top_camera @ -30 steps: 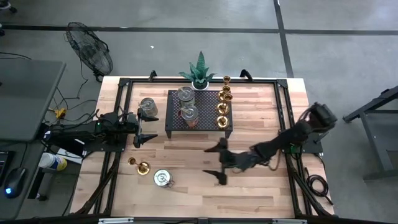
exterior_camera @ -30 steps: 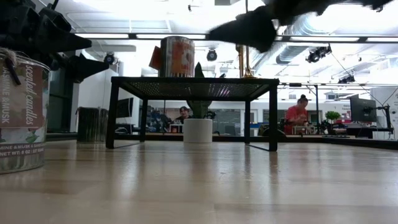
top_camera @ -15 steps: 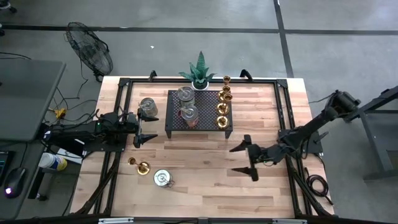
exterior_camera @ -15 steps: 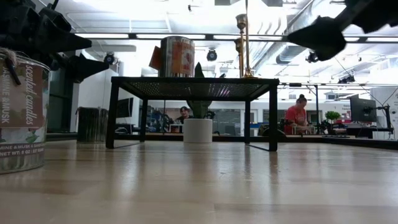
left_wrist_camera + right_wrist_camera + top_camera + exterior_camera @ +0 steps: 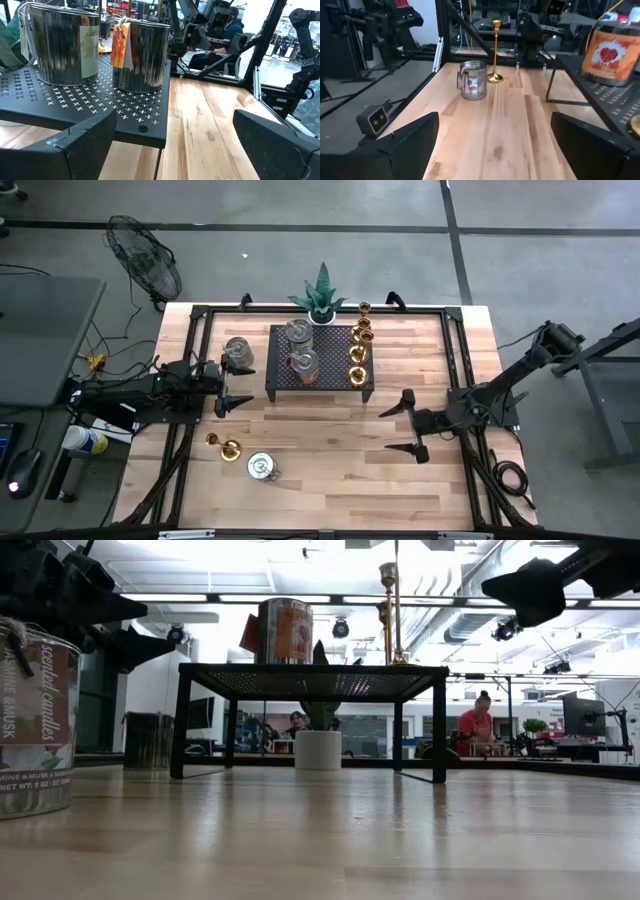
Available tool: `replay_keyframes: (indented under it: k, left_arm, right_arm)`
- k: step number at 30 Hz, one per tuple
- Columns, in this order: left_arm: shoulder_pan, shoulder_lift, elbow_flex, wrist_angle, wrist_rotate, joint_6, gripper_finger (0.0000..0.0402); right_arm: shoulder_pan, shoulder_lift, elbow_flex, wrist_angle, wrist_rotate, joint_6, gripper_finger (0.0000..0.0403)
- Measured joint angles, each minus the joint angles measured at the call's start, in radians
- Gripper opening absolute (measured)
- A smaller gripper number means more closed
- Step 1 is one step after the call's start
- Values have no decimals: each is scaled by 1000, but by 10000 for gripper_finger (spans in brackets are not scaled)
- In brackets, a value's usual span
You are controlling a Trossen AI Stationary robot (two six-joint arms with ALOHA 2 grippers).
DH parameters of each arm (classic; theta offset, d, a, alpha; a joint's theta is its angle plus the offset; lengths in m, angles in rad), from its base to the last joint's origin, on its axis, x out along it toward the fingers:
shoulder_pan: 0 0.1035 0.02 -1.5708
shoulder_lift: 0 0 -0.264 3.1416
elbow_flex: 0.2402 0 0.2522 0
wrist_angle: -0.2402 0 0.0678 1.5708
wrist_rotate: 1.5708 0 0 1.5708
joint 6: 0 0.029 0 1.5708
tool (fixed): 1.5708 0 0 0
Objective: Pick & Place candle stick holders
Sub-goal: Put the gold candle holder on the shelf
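Looking down from the high view: the left gripper point(image 5: 228, 387) sat at the table's point(image 5: 430, 480) left side, fingers spread, empty. The right gripper point(image 5: 408, 425) hovered right of centre, fingers wide, empty. Brass candle stick holders point(image 5: 358, 350) lined the right edge of the black rack point(image 5: 335, 375), beside two tins point(image 5: 303, 365). One brass holder point(image 5: 229, 448) and a tin point(image 5: 261, 467) stood on the front left of the table.

Low view: rack point(image 5: 310, 675) upright, tin and slim holder point(image 5: 388, 610) on top.

Left wrist view: two tins point(image 5: 140, 55) on the perforated rack point(image 5: 75, 100).

Right wrist view: brass holder point(image 5: 495, 52) just beside a tin point(image 5: 473, 80).
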State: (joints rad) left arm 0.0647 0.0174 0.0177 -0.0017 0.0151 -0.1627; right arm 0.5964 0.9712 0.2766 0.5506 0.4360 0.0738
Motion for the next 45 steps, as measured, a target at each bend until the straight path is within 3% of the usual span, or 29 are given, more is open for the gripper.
replay_keyframes:
  k: [15, 29, 45]
  left_arm:
    - [0, 0, 0, 0, 0, 0, 392]
    - [0, 0, 1, 0, 0, 0, 392]
    - [0, 0, 0, 0, 0, 0, 392]
  right_arm:
    - [0, -12, -11, 16, -5, -34, 365]
    - [0, -12, -11, 16, 155, -31, 362]
    - [0, -12, -11, 16, 156, -30, 362]
